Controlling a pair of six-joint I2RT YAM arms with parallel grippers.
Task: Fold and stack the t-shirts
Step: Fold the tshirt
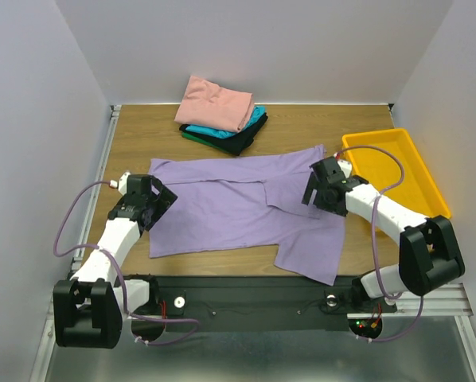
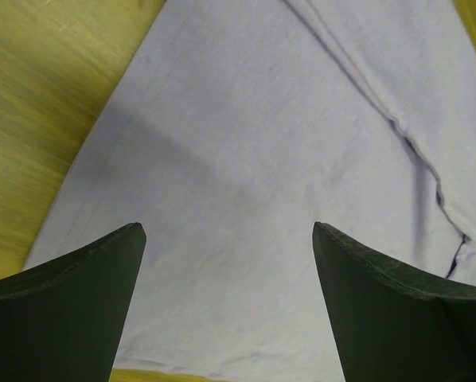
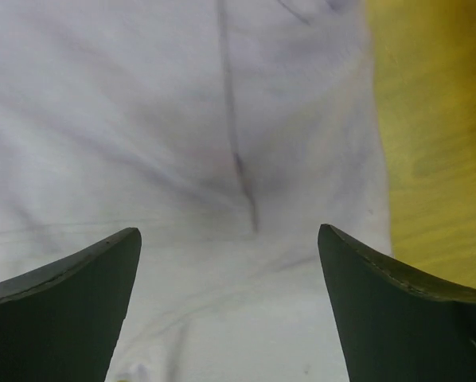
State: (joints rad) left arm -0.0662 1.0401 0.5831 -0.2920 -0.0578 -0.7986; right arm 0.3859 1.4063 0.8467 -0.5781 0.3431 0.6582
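The light purple t-shirt (image 1: pixel 230 211) lies spread across the middle of the wooden table (image 1: pixel 134 135). It is mostly flat, with a raised fold line near its centre and one flap reaching toward the near right edge. At the far edge sits the stack of folded t-shirts (image 1: pixel 222 119): salmon-pink (image 1: pixel 214 102) on top, then teal (image 1: pixel 252 122), black (image 1: pixel 239 142) and a sliver of green (image 1: pixel 192 137) at the bottom. Any label on the cloth is too small to read. The left gripper (image 2: pixel 226 231) hangs over the purple shirt's left edge with its jaws spread wide and nothing between them, only cloth and a strip of wood below. The right gripper (image 3: pixel 228 235) is likewise wide apart and holds nothing, poised over a seam on the shirt's right part. Neither set of fingertips touches the fabric. From above, the left arm reaches forward from its near-left base with its wrist turned inward, and the right arm bends in from the near right, passing just beside the yellow tray (image 1: pixel 405 171).
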